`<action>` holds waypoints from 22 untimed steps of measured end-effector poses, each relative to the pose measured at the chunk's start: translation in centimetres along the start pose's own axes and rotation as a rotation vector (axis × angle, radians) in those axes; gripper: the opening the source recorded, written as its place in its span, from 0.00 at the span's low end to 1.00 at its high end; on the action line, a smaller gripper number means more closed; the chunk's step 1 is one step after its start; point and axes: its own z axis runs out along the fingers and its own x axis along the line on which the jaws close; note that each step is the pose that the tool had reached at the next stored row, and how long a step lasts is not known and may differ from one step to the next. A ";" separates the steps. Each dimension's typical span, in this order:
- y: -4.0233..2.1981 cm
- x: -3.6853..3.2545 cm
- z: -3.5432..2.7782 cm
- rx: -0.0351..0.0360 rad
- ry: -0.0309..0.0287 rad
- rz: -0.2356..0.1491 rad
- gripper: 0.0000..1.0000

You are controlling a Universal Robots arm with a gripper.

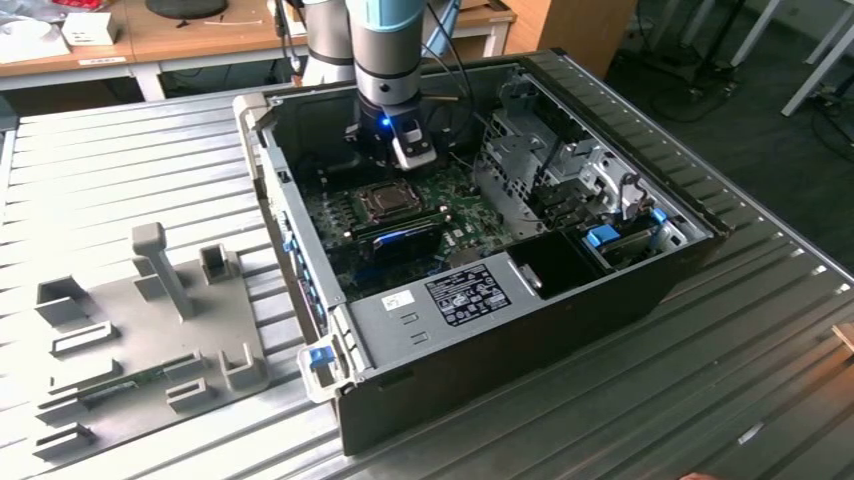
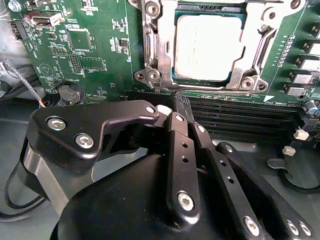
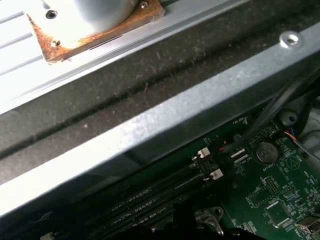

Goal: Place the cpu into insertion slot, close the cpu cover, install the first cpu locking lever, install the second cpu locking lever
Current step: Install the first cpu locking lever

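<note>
While the exterior view stays distant, the cpu (image 2: 209, 47) fills the insertion slot (image 2: 176, 75).

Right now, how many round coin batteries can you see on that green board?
1: the coin battery sits near the edge of the green board. Part of the board is covered, so another could be hidden.

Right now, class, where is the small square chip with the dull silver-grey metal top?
The cpu sits in the insertion slot on the green board, framed by the cpu cover, just beyond the gripper in the second wrist view.
</note>
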 end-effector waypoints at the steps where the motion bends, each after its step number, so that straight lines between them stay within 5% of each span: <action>1: -0.01 0.00 0.00 -0.0010 0.0006 0.000 0.10; 8: -0.20 -0.12 -0.04 -0.0085 0.0045 0.001 0.10; 22: -0.32 -0.14 0.19 -0.0112 0.0060 0.002 0.10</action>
